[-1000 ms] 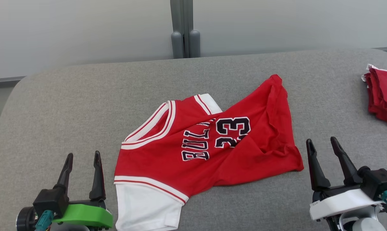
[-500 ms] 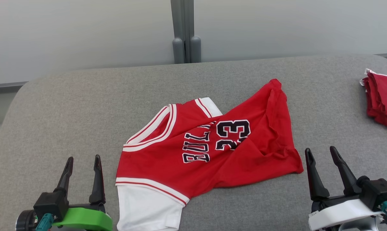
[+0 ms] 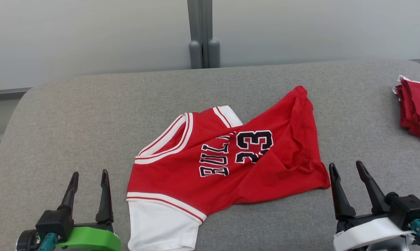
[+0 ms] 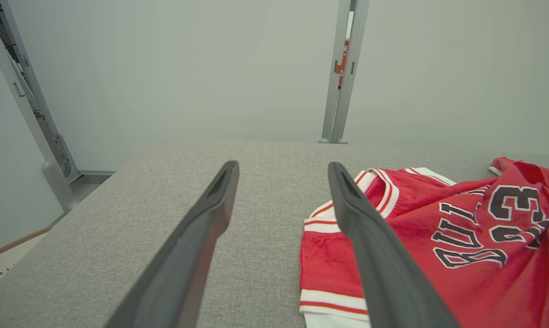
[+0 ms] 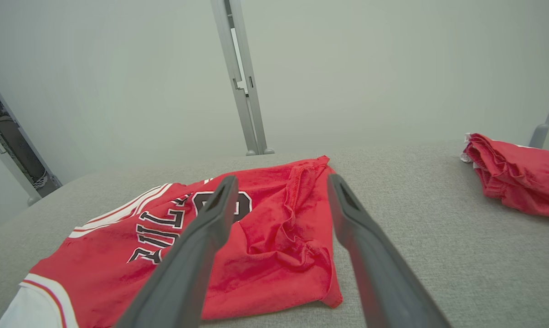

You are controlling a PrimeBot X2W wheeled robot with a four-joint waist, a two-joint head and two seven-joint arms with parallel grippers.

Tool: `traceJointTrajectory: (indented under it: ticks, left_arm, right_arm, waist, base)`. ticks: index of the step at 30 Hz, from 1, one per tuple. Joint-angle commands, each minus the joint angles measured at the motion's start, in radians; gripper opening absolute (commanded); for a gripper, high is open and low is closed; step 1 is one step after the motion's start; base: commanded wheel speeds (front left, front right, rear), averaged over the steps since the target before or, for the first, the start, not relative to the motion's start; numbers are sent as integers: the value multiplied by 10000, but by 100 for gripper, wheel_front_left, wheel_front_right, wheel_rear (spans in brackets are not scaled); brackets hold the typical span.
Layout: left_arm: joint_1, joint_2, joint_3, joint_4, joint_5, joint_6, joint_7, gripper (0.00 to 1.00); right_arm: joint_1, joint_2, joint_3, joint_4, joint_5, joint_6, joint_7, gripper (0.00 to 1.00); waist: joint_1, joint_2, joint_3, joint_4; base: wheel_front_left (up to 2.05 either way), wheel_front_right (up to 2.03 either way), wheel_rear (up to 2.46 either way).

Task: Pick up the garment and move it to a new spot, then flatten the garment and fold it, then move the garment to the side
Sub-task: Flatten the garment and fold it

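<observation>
Both arms sit low at the near edge of the grey padded table [image 3: 91,104], one on either side of the garment [image 3: 230,167]. The left gripper [image 3: 89,173] is at the near left. Its two dark fingers point away across the table, spread wide, with only bare tabletop between them. The right gripper [image 3: 345,164] mirrors it at the near right, its fingers leaning slightly inward toward the garment. Its jaws are just as wide and hold nothing. Its inner fingertip is near the garment's right-hand corner but apart from it.

The garment is a red jersey with white trim and dark lettering (the 23 reads sideways from where the robot stands). It lies rumpled in the middle of the table, neckline toward the left and hem toward the right. Its right part is bunched into a raised fold. A white panel runs down to the bottom of the head view, so I cannot tell whether it hangs over the near edge.

To the left, a broad stretch of bare grey runs from the neckline out to the table's rounded far corner. A bare band lies along the far edge behind the jersey. To the right there is open surface between the jersey and a pile of red cloth [image 3: 417,108] at the table's far right edge. Behind the table stands a pale wall [image 3: 91,35] with a grey post [image 3: 201,35].
</observation>
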Motion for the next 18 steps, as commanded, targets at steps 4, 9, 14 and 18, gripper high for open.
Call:
traceJointTrajectory:
  ticks: [4,9,14,18]
  left_arm:
    - [138,80,17,-16,-75,46,-27,100]
    - [130,95,7,-35,-81,49,-27,100]
    - [139,111,1,-33,-75,49,-25,100]
    - [191,110,-86,80,-70,28,-25,100]
  right_arm:
    - [102,3,-20,-46,-112,-14,60,100]
    - [96,8,-41,-49,-141,-13,101,100]
    - [82,7,-64,34,-139,-13,97,100]
    - [-13,-42,-102,190,-134,-14,72,100]
  waist:
    - [0,0,24,11]
    - [0,0,45,20]
    - [0,0,46,34]
    - [0,0,60,61]
  base:
    - [0,0,0]
    - [0,0,0]
    - [0,0,0]
    - [0,0,0]
